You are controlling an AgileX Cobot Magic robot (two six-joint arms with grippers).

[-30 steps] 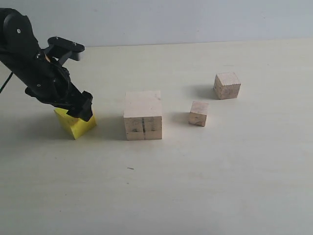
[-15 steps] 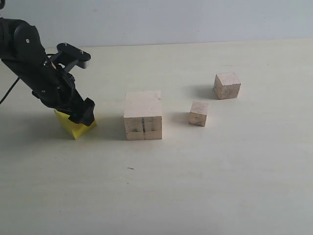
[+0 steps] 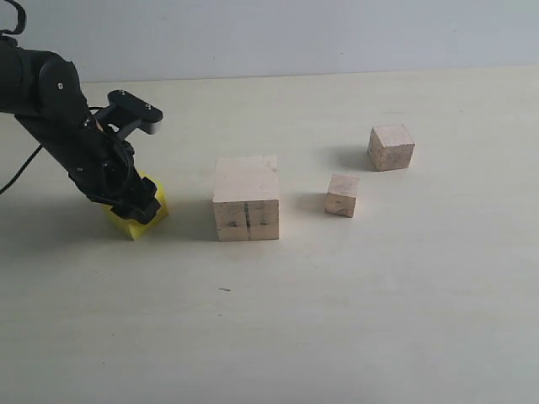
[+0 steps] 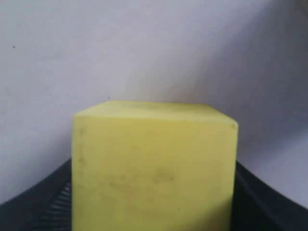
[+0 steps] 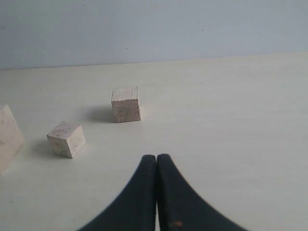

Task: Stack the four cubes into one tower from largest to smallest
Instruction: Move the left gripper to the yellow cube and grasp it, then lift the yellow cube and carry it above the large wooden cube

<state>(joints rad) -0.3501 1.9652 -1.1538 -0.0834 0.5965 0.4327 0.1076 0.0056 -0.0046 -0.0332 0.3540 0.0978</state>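
The yellow cube [image 3: 139,224] [image 4: 154,168] sits on the table at the left. My left gripper [image 3: 135,202] is lowered over it, and both black fingers [image 4: 262,202] are closing in on its sides, but the gripper is not yet shut on it. To its right stands the large wood cube [image 3: 246,198] [image 5: 7,137] with a dark crack line. Further right are the small wood cube [image 3: 342,195] [image 5: 66,139] and the medium wood cube [image 3: 391,147] [image 5: 126,104]. No cube stands on another. My right gripper [image 5: 157,161] is shut and empty, well above the table, short of those two cubes.
The pale table [image 3: 337,320] runs back to a grey wall [image 3: 337,34]. A black cable [image 3: 21,168] trails behind the left arm. The right arm does not show in the exterior view.
The left gripper has come down over the yellow cube and its fingers are closing in on it. The wood cubes and the right gripper have not moved.
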